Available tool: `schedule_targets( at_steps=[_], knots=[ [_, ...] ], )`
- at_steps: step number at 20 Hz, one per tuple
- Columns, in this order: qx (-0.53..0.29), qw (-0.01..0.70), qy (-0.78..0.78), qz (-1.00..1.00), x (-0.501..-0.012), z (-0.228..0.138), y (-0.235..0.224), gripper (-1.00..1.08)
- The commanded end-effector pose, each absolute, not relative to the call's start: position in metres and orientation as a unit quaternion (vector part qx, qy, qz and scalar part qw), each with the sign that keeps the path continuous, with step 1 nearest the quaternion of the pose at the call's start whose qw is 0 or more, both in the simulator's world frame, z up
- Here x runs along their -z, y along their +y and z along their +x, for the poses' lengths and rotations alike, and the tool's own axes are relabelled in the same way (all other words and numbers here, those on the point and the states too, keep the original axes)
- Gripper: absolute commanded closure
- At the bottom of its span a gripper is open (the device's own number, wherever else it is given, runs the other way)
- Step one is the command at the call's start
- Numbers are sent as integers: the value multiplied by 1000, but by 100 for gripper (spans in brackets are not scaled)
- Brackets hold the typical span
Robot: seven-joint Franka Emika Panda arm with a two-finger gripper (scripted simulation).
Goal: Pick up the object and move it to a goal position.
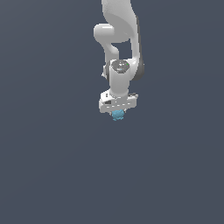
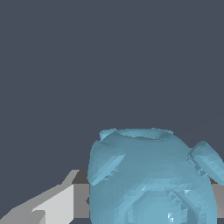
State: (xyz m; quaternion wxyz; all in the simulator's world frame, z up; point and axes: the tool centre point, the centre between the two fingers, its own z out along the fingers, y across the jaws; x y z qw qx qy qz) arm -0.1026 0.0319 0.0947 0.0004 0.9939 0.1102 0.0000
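Observation:
The object [image 1: 117, 115] is a small light-blue, lumpy blob just under my white gripper [image 1: 117, 112], near the middle of the exterior view. In the wrist view the object [image 2: 151, 179] fills the space between the fingers. One grey-and-white finger [image 2: 65, 205] presses against one side of it, and the edge of the other finger [image 2: 219, 199] shows against the opposite side. The gripper is shut on the object. Whether the object rests on the surface or hangs above it cannot be told.
A plain dark grey-blue surface [image 1: 52, 166] fills both views. The white arm [image 1: 118, 39] rises from the gripper toward the top of the exterior view. No goal marker or other object shows.

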Motion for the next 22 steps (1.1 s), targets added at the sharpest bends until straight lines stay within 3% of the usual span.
schedule_targets(
  at_steps=[1,22],
  knots=[
    [0,0,110,994,-114,-100,46,108],
    [0,1,110,994,-307,-64,185,108]
  ],
)
